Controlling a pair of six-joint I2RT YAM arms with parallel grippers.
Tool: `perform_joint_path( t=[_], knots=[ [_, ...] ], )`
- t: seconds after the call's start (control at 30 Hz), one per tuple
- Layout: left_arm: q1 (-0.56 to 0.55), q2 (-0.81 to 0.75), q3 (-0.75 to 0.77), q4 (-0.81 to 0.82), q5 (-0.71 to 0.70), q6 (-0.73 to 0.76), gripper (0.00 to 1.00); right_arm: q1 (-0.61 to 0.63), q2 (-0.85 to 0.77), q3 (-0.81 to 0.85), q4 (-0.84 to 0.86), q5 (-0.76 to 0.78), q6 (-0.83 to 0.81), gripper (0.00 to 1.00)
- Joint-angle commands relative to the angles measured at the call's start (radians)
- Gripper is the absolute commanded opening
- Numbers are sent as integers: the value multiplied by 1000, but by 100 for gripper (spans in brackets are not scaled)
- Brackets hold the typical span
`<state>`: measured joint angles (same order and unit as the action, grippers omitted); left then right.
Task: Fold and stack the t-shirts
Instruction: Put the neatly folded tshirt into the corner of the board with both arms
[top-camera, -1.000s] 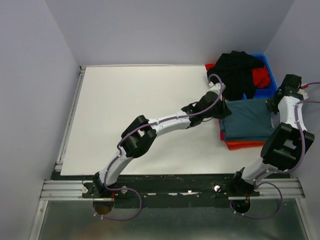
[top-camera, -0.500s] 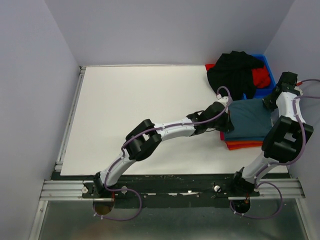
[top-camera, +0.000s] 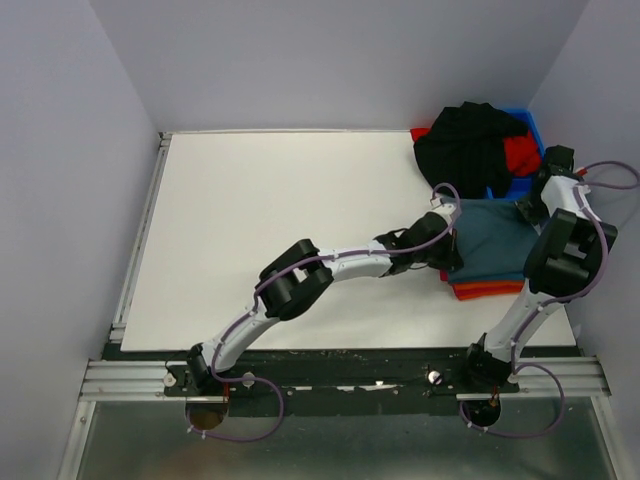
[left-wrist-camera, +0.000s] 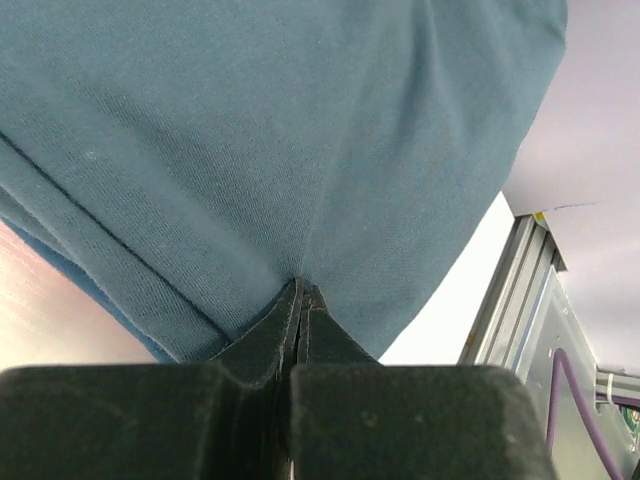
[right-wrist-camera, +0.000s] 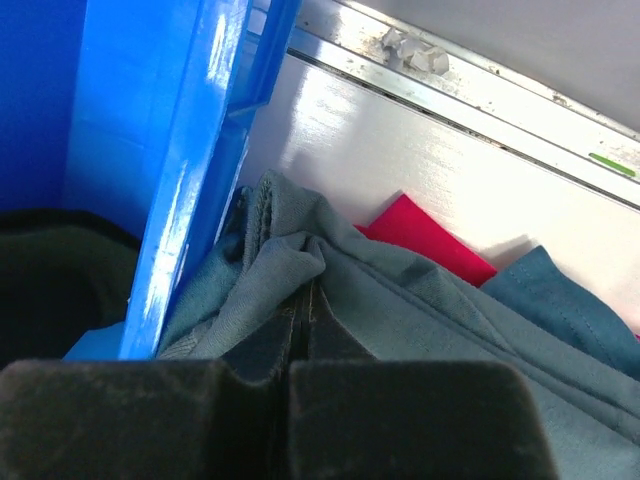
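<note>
A teal t-shirt (top-camera: 492, 240) lies on top of a stack of folded shirts, orange and red (top-camera: 488, 290) at the bottom, at the table's right edge. My left gripper (top-camera: 447, 262) is shut on the teal shirt's near-left edge; the cloth (left-wrist-camera: 300, 150) fills the left wrist view, pinched at the fingertips (left-wrist-camera: 301, 292). My right gripper (top-camera: 527, 206) is shut on the shirt's far-right corner (right-wrist-camera: 300, 262), next to the blue bin's wall (right-wrist-camera: 190, 180). A red shirt (right-wrist-camera: 425, 238) shows under it.
A blue bin (top-camera: 535, 150) at the back right corner holds a heap of black (top-camera: 470, 140) and red (top-camera: 521, 153) shirts. The white table (top-camera: 280, 220) stretches to the left. Grey walls close in on the sides; a metal rail (top-camera: 340, 375) runs along the near edge.
My left gripper has moved toward the near side along the stack's left edge, from the far-left corner to the near-left. My right gripper has moved down onto the shirt.
</note>
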<state>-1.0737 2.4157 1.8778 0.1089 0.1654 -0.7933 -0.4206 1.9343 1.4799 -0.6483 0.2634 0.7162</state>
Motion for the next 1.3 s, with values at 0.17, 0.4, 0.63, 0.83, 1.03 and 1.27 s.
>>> perform_joint_path(
  t=[0.17, 0.4, 0.63, 0.83, 1.03, 1.27],
  knots=[
    [0, -200, -129, -57, -30, 111, 1, 34, -286, -73, 74, 22, -93, 1],
    [92, -470, -386, -58, -89, 166, 8, 130, -609, -341, 361, -346, -241, 11],
    [225, -729, -638, -101, -262, 284, 19, 394, -794, -500, 444, -269, -236, 95],
    [247, -882, -856, -95, -449, 290, 98, 762, -845, -605, 495, -37, -261, 100],
    [258, -990, -994, -106, -564, 324, 99, 965, -848, -743, 582, 48, -271, 100],
    [264, -1164, -1213, -19, -725, 339, 99, 991, -997, -981, 720, -2, -288, 100]
  ],
)
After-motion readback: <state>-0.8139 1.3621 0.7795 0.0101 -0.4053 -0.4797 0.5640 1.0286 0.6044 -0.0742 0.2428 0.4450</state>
